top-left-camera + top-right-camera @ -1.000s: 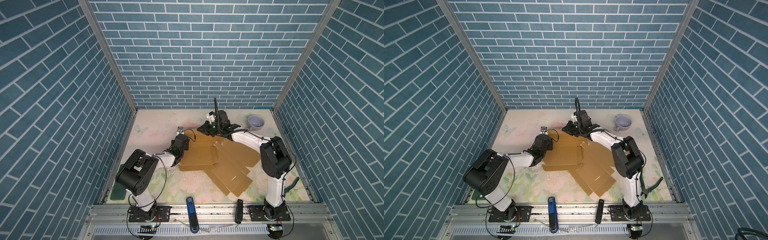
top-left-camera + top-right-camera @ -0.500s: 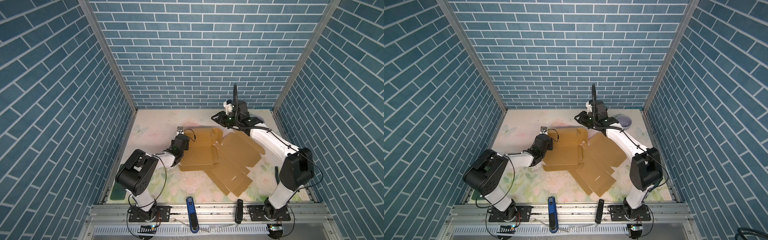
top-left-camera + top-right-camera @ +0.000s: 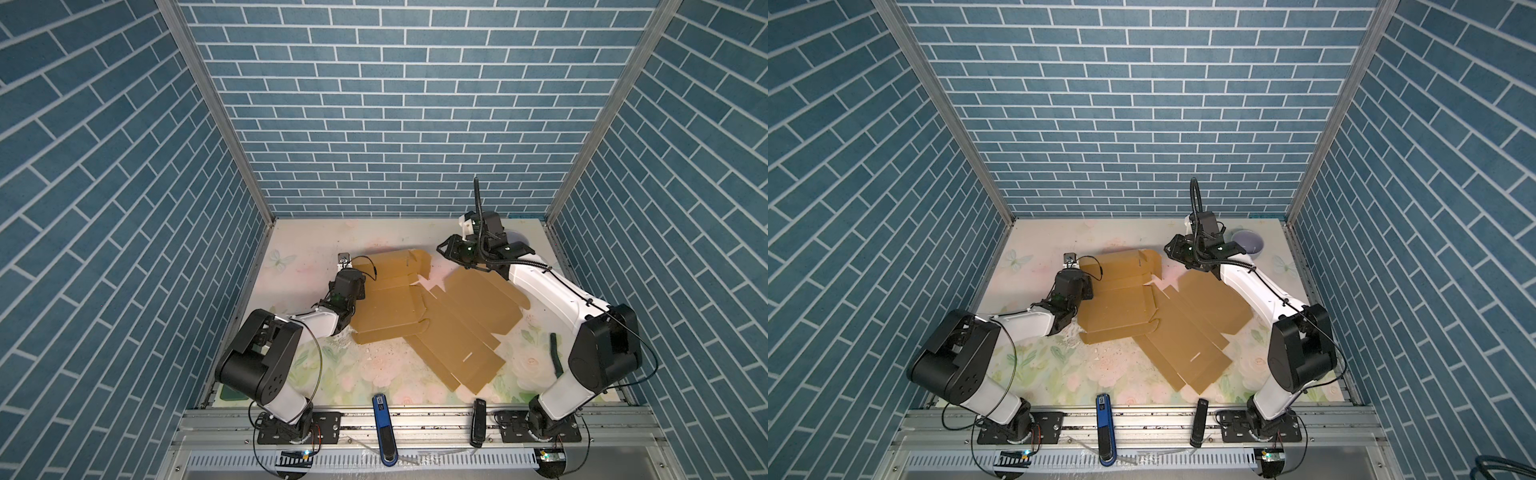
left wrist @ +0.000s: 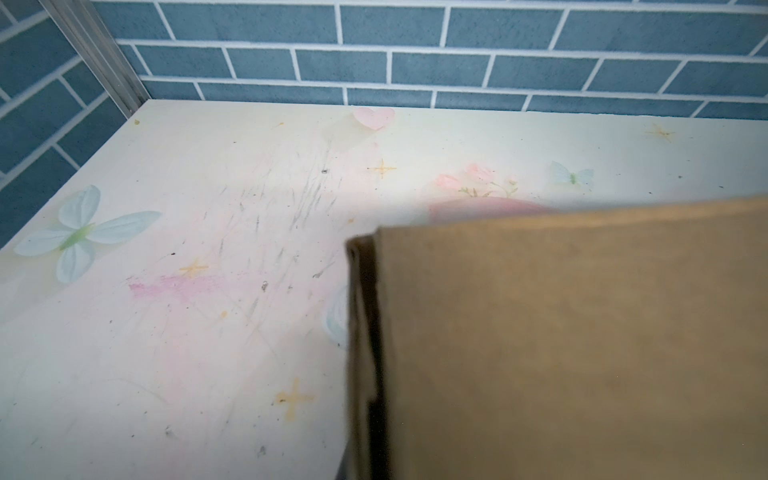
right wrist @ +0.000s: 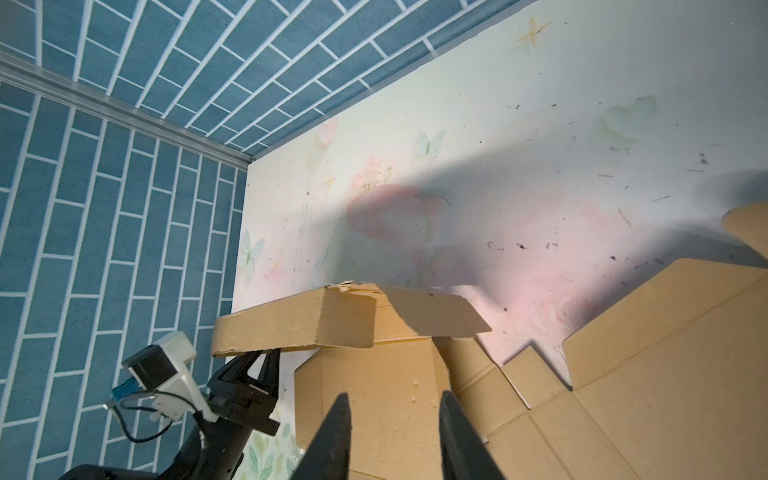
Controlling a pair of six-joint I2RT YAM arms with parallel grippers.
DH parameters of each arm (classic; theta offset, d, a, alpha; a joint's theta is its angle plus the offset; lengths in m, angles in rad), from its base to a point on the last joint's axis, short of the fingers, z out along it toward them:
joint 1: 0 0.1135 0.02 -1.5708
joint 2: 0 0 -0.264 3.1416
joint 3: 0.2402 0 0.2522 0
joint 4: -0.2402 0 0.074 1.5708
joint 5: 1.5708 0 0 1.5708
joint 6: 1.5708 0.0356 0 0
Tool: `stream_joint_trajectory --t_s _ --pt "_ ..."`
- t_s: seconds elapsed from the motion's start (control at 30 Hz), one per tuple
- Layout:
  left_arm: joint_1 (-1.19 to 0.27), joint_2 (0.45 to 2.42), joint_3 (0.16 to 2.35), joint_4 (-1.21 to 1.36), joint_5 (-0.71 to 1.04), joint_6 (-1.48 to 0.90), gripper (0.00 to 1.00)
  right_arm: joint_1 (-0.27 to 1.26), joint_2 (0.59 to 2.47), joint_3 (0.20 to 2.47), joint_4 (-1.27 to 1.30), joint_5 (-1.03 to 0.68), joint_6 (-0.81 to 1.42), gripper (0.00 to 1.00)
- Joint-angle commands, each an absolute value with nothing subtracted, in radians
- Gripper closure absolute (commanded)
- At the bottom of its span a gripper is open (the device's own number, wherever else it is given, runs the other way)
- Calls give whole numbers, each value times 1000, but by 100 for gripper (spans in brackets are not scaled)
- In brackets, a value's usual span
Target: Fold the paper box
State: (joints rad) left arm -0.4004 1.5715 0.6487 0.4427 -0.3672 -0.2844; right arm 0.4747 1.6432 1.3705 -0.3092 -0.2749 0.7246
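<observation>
Nearest, on the front rail: blue tool (image 3: 381,419) and black tool (image 3: 478,428), well apart. Behind them the paper box (image 3: 436,324) lay as a mostly flat brown cardboard blank across mid table (image 3: 307,245). Its long panel ran twd the near-right, and one flap on the far-left side was lifted off the surface.

L gripper (image 5: 266,355) sat at the box's left edge. Both top views hid its tips behind arm & card. The L wrist view gave only a close sheet of the box (image 4: 561,332) w/ bare table beyond, no fingers. Only the R wrist view showed the grip: two black fingers (image 5: 249,368) drawn together, pinched on the raised flap's edge.

Farther back, R gripper (image 5: 395,395) hung near the flap's far-right end, also seen in both top views (image 3: 446,249). Its jaws were partly apart w/ nothing between them, nothing held. Its tips didn't touch card.

Farthest, a pale bowl (image 3: 1248,245) stood near the back-right corner, just beyond the R arm. It showed plainly in a top view.
</observation>
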Motion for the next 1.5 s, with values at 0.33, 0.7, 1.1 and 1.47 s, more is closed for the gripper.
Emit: stream_joint_trajectory --t_s 0.33,0.7,1.1,1.47 --pt "-364 1563 668 380 -312 -280 98 413 1866 1440 -207 -241 579 66" --pt "-362 1595 693 359 -278 -280 98 412 2051 1578 -192 -356 414 66" --pt "-360 1636 767 296 -280 -335 98 463 2026 1541 -224 -405 365 66" --pt "-354 1676 806 245 -254 -366 98 501 1968 1493 -231 -409 344 66"
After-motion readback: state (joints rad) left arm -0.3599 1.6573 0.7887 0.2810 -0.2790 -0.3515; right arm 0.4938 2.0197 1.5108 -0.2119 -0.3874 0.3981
